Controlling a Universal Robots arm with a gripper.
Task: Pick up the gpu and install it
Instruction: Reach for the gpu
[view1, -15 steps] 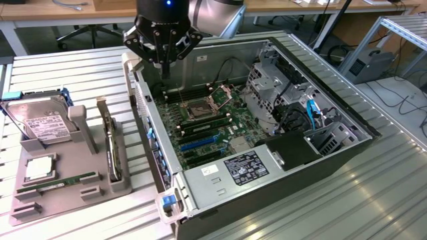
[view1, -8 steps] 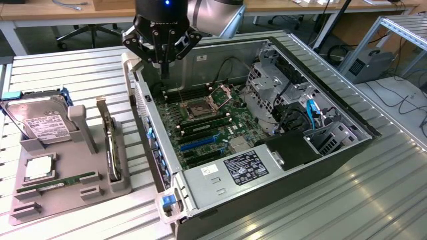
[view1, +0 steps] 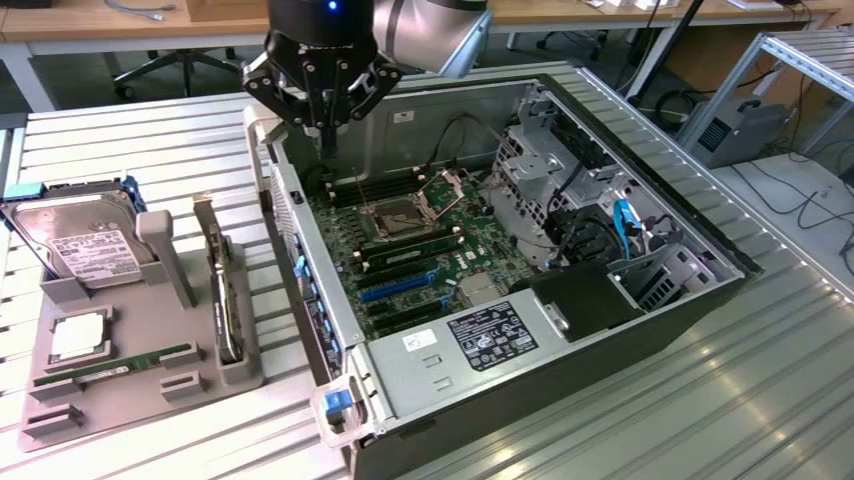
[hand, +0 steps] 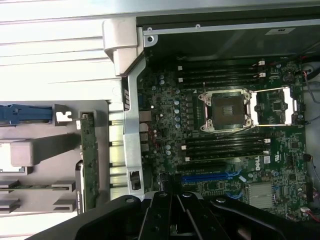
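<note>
Clenched on nothing, the pincer (hand: 172, 196) hangs above the motherboard (hand: 165, 115); the gpu (view1: 227, 295) stands on edge in the grey holder (view1: 134, 385), at eight o'clock from the pincer in the exterior view and well apart; the holder lies on the table (view1: 147, 140), the open computer case (view1: 534, 390) at its three o'clock. Judging by this, nothing is done yet: the card is ungrasped, the blue slot (hand: 210, 177) bare.
</note>
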